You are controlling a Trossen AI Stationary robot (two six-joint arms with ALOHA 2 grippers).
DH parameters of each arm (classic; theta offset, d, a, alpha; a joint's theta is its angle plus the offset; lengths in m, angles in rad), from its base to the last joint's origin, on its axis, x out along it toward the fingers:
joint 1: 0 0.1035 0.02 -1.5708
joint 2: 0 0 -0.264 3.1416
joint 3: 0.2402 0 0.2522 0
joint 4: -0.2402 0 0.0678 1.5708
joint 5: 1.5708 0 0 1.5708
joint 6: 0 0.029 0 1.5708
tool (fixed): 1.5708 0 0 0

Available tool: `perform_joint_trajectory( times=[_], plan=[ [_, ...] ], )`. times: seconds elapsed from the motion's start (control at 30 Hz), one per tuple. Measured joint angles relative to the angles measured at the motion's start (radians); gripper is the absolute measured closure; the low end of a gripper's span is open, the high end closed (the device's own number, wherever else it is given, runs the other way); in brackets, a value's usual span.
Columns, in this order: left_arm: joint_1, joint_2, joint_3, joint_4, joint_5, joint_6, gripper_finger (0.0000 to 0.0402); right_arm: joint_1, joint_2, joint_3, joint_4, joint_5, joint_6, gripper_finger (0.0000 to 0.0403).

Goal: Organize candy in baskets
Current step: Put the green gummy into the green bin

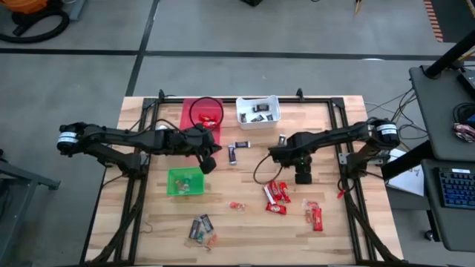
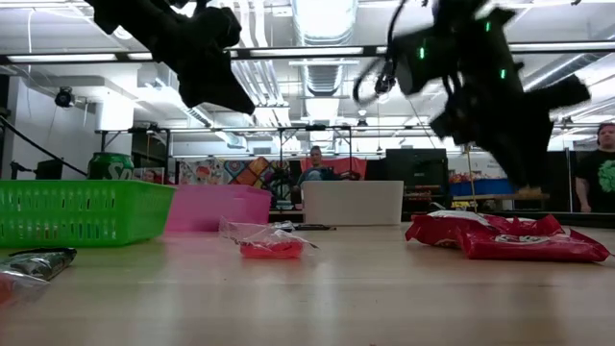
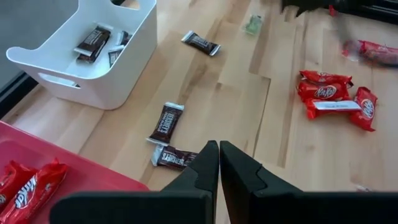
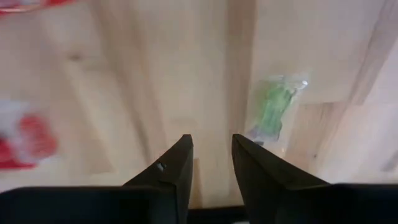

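Observation:
Three baskets stand on the wooden table: a red one (image 1: 194,111) holding red bars, a white one (image 1: 258,111) holding dark bars (image 3: 93,42), and a green one (image 1: 185,182). Candy lies loose on the table: dark bars (image 3: 166,121), red bars (image 1: 276,194) and small mixed pieces (image 1: 200,227). My left gripper (image 3: 219,155) is shut, slanting down above the wood beside the red basket's corner (image 3: 93,168). My right gripper (image 4: 211,146) points down over bare wood, open, with nothing between its fingers. A green-wrapped sweet (image 4: 273,109) lies just beside it.
More red bars (image 1: 315,215) lie toward the near right, and a small red-wrapped piece (image 2: 269,240) sits mid-table. A green can (image 2: 110,165) shows behind the green basket. A black frame borders the table. People sit in the room beyond.

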Motion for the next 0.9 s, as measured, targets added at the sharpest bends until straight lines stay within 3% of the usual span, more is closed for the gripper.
perform_joint_trajectory(
  times=[0.23,0.43,0.63,0.77,0.9],
  plan=[
    [-0.003,0.0,-0.001,0.0,0.0,-0.027,0.0402,-0.101,0.0,-0.16,0.134,0.037,-0.043,0.0266],
    [-0.003,0.0,-0.002,0.014,0.0,-0.041,0.0402,-0.166,0.0,-0.214,0.192,0.118,-0.055,0.0228],
    [-0.004,0.0,-0.002,0.045,0.0,-0.041,0.0402,-0.209,0.001,-0.254,0.314,0.119,-0.124,0.0209],
    [-0.009,0.0,-0.003,0.049,0.0,-0.041,0.0402,-0.222,0.002,-0.26,0.337,0.111,-0.154,0.0227],
    [-0.016,0.0,-0.003,0.05,0.0,-0.041,0.0402,-0.222,0.004,-0.261,0.368,0.116,-0.166,0.0285]
  ],
)
